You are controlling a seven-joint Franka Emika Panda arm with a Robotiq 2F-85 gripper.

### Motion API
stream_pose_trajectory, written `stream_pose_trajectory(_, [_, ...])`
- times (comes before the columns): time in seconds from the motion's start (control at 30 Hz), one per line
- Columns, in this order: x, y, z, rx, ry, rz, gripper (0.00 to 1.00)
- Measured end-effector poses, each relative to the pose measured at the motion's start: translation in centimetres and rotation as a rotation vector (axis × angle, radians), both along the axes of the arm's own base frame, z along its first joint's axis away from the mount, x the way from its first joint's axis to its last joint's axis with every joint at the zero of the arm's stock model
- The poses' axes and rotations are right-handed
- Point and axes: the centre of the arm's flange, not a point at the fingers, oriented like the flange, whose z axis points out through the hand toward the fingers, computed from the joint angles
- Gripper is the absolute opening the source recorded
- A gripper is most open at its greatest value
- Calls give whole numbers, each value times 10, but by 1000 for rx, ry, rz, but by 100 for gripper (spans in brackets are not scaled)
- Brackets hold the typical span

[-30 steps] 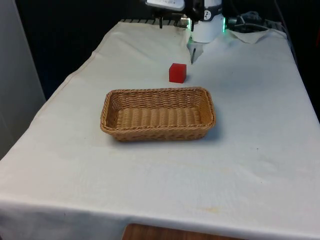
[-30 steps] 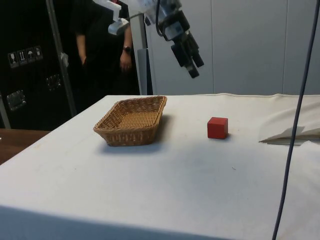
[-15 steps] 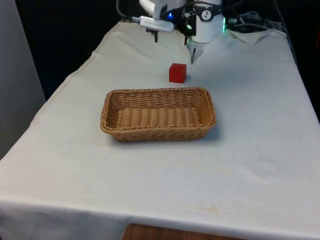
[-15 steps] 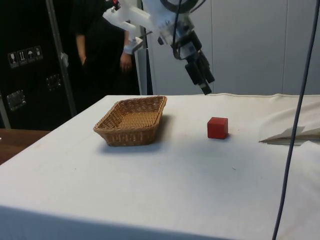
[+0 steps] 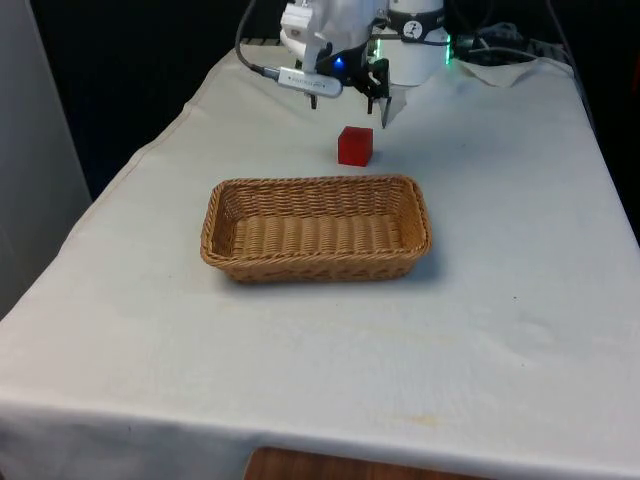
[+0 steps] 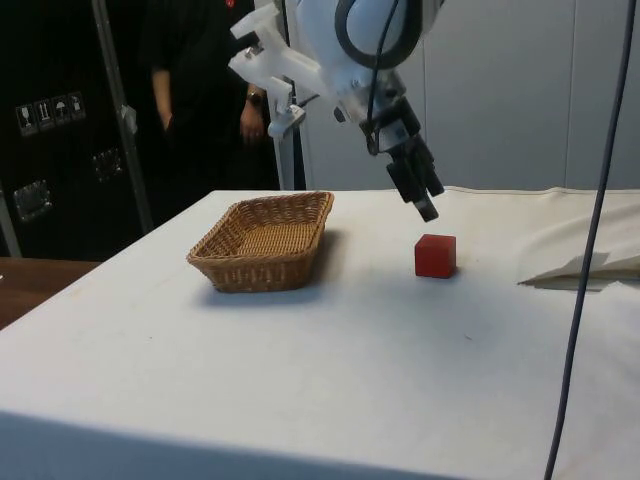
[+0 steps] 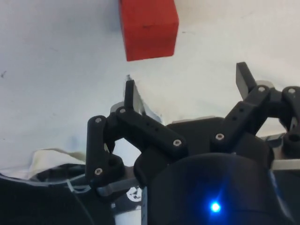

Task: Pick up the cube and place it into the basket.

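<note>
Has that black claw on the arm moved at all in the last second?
Yes. In the side view the gripper has come down and across, away from the basket, and now hangs just above the red cube, fingers open.

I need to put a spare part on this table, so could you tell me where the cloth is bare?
The widest bare patch runs from the basket to the table's near edge. Strips on the front view's left and right of the basket are free too. It is crowded at the far end, where the open tool hangs just above the red cube.
</note>
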Motion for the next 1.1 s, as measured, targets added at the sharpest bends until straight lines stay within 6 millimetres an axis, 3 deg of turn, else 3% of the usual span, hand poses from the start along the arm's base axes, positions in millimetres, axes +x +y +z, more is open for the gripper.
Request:
stream_pose_trajectory(0.8, [-4,1,-38,128,12,-111,100])
stream_pose_trajectory(1.1, [-8,-7,-61,159,17,-134,100])
